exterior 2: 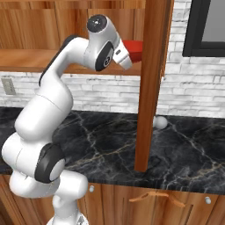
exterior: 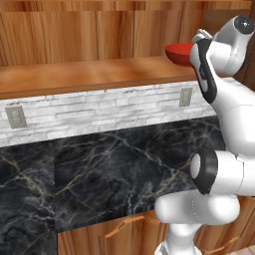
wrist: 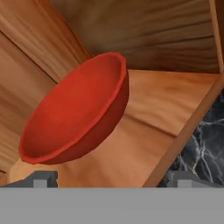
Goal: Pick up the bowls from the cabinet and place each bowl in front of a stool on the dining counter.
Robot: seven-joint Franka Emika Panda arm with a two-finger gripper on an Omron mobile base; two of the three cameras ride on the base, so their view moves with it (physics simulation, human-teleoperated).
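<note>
A glossy red bowl (wrist: 76, 116) sits on the plank shelf (wrist: 170, 100) of the orange-brown cabinet (exterior: 84, 74). In the hand view it is tilted and close in front of my gripper (wrist: 113, 180). The gripper is open, its two dark fingertips (wrist: 43, 179) stand wide apart, and nothing is between them. In the left base view the bowl (exterior: 177, 53) peeks out just left of my wrist. In the right base view the bowl (exterior 2: 134, 49) is right behind my hand, beside the open cabinet door, seen edge-on. The stool and the dining counter are out of view.
A black marble wall counter (exterior: 114, 169) runs below the shelf, backed by white brick with outlets (exterior: 16, 117). The open cabinet door (exterior 2: 151, 83), seen edge-on, hangs in front of the counter just right of the bowl. A small white round knob is on the door. A dark-framed window (exterior 2: 204, 26) is at the right.
</note>
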